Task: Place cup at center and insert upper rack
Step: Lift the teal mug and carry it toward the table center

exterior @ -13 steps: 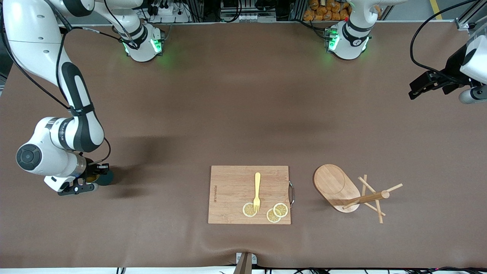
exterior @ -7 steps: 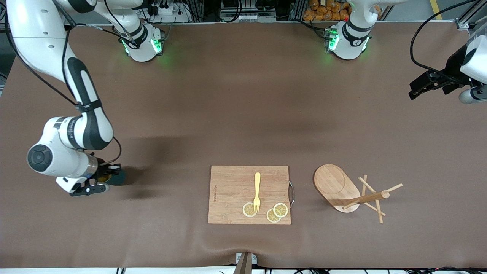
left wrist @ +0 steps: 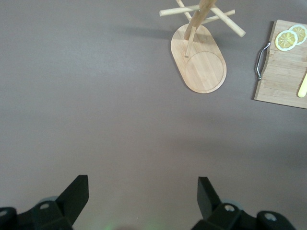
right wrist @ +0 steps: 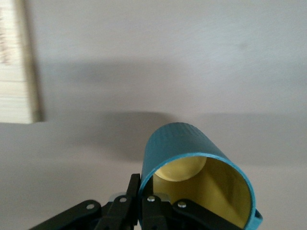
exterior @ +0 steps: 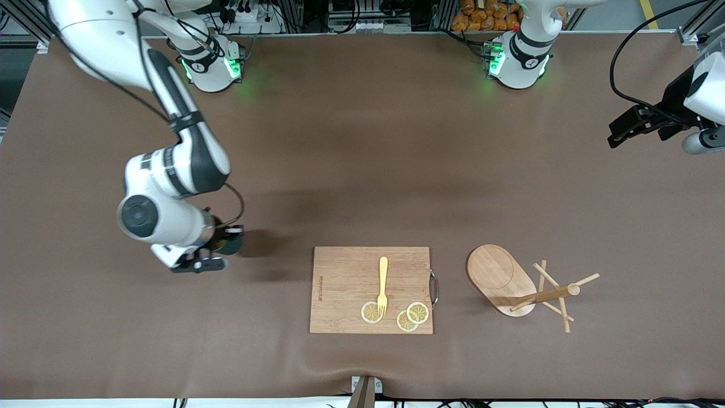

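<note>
Right wrist view shows the right gripper point(right wrist: 144, 203) jaws pinching the cup point(right wrist: 199, 179) rim; carry it level, while the left gripper point(left wrist: 143, 196), jaws wide, waits.

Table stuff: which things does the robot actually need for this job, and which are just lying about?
Needed: cup, held in the right gripper; mug tree, standing upright.
Lying about: cutting board, fork, lemon slices. The left gripper waits, open.

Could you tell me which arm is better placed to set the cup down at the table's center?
The right arm: its right gripper is shut on the cup. The left gripper hangs open at the left arm's end of the table.
</note>
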`<state>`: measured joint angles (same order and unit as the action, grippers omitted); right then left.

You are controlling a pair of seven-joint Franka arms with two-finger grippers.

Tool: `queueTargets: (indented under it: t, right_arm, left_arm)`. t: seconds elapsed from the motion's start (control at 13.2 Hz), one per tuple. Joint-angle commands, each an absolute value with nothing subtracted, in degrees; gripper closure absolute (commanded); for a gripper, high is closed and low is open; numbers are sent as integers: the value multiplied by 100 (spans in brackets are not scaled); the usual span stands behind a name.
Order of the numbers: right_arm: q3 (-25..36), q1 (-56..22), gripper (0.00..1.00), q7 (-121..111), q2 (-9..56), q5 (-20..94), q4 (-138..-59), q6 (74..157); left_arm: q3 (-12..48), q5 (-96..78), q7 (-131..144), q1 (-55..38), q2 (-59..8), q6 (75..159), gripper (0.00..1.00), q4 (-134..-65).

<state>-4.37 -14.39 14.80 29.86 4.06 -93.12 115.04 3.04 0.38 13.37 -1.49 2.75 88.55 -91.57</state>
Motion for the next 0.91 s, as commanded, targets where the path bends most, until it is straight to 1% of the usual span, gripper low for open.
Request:
queueTargets:
  t: [0.0, 0.23, 0.38, 0.53, 0.83]
  right_arm:
    - [-413, -2046, 100, 2361, 2830, 728, -9387, 11469]
    - [-404, -2696, 100, 2960, 2848, 1203, -9361, 11566]
    - [-404, -3127, 100, 3757, 2909, 1195, -9352, 11794]
    - [-404, -3566, 100, 4086, 3023, 1169, -9343, 11917]
    - [-387, -4156, 100, 4851, 3243, 1125, -9202, 11944]
  left_arm:
    - [325, -18, 1222, -114, 334, 8868, 0, -9158]
    - [325, -18, 1222, -114, 334, 8868, 0, -9150]
    - [334, -18, 1222, -114, 343, 8851, 0, -9149]
    - [343, -35, 1230, -158, 325, 8851, 0, -9071]
    - [343, -53, 1213, -114, 290, 8859, 0, -9070]
